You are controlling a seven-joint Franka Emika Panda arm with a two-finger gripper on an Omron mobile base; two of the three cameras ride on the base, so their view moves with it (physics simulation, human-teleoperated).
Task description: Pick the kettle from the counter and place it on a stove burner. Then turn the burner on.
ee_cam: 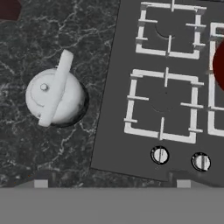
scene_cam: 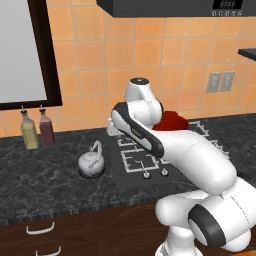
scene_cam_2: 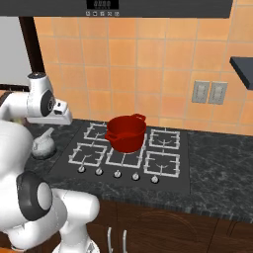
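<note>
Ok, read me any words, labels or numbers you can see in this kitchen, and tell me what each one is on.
None can be read.
Black range hood panel: lit display digits and small buttons, too blurred.
Two glass bottles: no label visible.
Round silver stove knobs: a slot mark, no text.

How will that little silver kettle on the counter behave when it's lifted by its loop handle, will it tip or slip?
The kettle looks rigid and shiny, so its rounded body would probably slip in a pinch. The thin arched handle offers a surer hold, though the kettle may swing beneath it. Its squat shape on the counter suggests that it won't tip easily when nudged.
</note>
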